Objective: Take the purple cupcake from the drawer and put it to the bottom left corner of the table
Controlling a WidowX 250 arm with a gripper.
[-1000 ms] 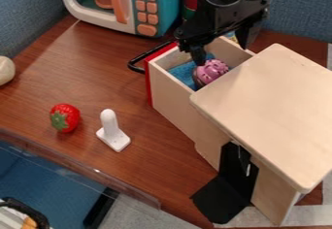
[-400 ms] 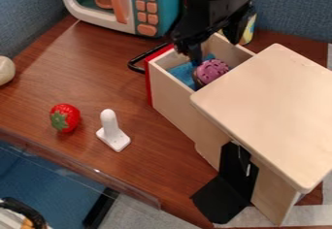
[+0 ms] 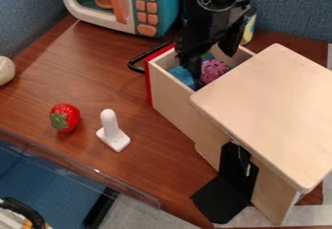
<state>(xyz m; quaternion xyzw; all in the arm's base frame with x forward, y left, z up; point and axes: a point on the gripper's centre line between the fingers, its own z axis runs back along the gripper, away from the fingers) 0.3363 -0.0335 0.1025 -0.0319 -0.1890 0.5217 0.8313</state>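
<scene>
Hanging over the open drawer [image 3: 174, 97], the black gripper [image 3: 211, 58] has its fingers spread well apart, with nothing held between them. One finger reaches down inside, on the handle side of the purple cupcake [image 3: 214, 71]; the other is higher up, towards the back wall. The cupcake sits in the drawer just below the gripper, next to the lower fingertip; whether the two touch I cannot tell. A blue item [image 3: 182, 76] lies in there as well, below the gripper and more to the handle side.

As for progress, the drawer is already out far enough to get at the cupcake, and the gripper is at the right spot, so I'd call the approach nearly done. The rest of the job remains: a firm grasp, a lift clear of the walls, the carry and the release. The goal corner is well away from the gripper, down and to the left in the view across the worktop [image 3: 110, 80]. The strawberry [image 3: 65, 118] and the white peg [image 3: 112, 133] stand on that side of the gripper too, so the cupcake should probably travel high enough to miss them. The blue item could also get caught up in the grasp if the fingers close carelessly.
</scene>
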